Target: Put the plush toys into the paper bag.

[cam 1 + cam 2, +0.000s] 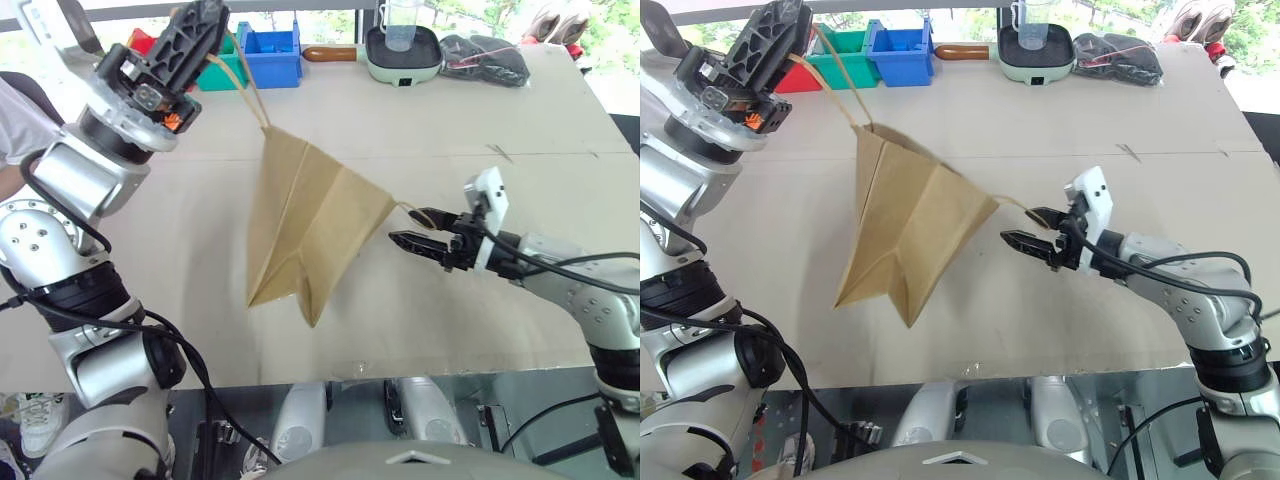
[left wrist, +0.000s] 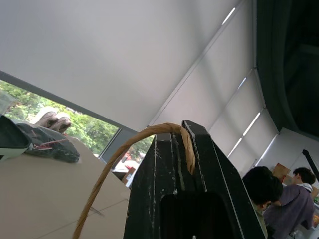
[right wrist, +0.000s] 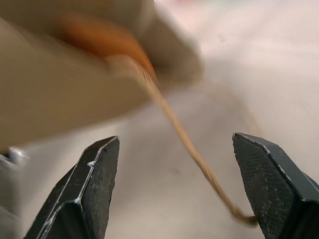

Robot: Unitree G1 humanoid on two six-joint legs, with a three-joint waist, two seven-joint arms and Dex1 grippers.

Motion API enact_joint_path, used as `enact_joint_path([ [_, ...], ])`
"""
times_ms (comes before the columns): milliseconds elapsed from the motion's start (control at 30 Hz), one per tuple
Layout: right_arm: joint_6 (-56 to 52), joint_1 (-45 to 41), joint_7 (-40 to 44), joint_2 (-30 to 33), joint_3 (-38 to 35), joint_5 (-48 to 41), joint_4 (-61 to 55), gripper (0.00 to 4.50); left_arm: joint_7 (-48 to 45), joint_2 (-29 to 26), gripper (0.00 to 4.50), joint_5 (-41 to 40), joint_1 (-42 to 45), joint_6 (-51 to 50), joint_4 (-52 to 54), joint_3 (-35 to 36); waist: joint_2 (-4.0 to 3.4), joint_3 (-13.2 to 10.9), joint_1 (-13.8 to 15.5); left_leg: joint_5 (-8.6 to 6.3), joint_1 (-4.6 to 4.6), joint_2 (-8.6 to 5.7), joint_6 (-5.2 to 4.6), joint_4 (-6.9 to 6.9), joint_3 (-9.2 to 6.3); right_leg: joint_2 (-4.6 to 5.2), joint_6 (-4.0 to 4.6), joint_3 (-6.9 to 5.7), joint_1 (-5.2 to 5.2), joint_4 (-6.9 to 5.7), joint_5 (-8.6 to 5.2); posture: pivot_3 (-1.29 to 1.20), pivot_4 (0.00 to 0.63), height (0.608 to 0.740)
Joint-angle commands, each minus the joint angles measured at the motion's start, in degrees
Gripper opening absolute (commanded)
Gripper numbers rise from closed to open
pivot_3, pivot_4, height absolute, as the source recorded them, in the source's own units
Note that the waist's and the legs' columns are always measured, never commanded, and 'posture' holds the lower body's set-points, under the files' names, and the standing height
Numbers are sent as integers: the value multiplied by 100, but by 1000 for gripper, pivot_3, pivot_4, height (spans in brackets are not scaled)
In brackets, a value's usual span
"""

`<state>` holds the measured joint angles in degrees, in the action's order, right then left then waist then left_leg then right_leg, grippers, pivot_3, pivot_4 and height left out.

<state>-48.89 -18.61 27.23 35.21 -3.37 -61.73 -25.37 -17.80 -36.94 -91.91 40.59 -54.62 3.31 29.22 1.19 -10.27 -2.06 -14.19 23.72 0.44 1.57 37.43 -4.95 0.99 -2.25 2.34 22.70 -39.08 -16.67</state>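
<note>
The brown paper bag [image 1: 305, 230] hangs tilted over the table, its lower corners clear of the top. My left gripper [image 1: 205, 25] is raised at the back left, shut on one tan cord handle [image 2: 149, 132], which loops over its fingertips. To the right of the bag, my right gripper [image 1: 405, 225] points level at it and stands open. The other cord handle [image 3: 164, 109] runs loose between its fingers [image 3: 94, 174]. An orange plush toy shows in the bag's opening.
The beige table [image 1: 480, 120] carries a blue bin [image 1: 270, 50] and a green bin [image 1: 222, 70] at the back. Beside them are a pale green pan with a cup [image 1: 402, 50] and dark bundled cloth [image 1: 485, 58]. People [image 2: 264, 194] stand in the background.
</note>
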Motion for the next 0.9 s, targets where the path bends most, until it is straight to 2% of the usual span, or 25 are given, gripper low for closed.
enact_joint_path([
  [33, 164, 153, 66, 59, -1029, -886, -433, 3453, -457, -210, 0, 321, -591, -104, 291, -65, -2, 1, -2, 0, -2, 0, 0, -1, 0, 2, 0, 4, -1, 0, 0, 0, 150, 740],
  [167, 99, 521, 71, 300, -1445, -1118, -650, 3453, -1053, -359, 0, 660, -1435, -125, 670, -163, 3, 0, -1, 0, -4, -1, 0, -4, 6, 0, 0, 7, -2, 8, 0, 0, 150, 740],
  [333, -179, 1104, 185, 738, -1107, -936, -1072, 3453, -1088, -259, 0, 362, -1472, 27, 741, -1, 3, 1, 58, -1, -2, 4, -2, -3, 6, 0, 1, -2, -4, 4, -1, 0, 150, 740],
  [433, -558, 1208, -515, 271, -216, -727, -779, 3453, -1207, -337, 0, 214, -1461, -31, 719, 38, 15, 8, 28, 0, -8, 3, -3, -1, 12, -3, 1, 4, -7, 3, 0, 0, 150, 740],
  [533, -666, 1017, -968, -764, 373, -797, -23, 3453, -1292, -439, 0, -114, -1511, -114, 739, 158, 16, 9, -24, 0, -11, 6, -3, -1, 11, -7, 1, 6, -4, -6, -1, 0, 150, 740],
  [733, -658, 167, -1241, -1929, 290, -910, 1373, 3453, -1382, -637, 0, -517, -1756, -152, 917, 377, 13, 7, -35, 1, -13, 3, -4, 3, 8, -1, 1, 18, 3, -25, -1, 0, 150, 740],
  [900, -770, -494, -1110, -2418, 45, -920, 2378, 3453, -1294, -668, 0, -852, -2143, -100, 1255, 467, 12, 6, -3, 1, -19, 6, -4, 1, 11, -3, 3, 6, 3, -34, -2, 0, 150, 740],
])
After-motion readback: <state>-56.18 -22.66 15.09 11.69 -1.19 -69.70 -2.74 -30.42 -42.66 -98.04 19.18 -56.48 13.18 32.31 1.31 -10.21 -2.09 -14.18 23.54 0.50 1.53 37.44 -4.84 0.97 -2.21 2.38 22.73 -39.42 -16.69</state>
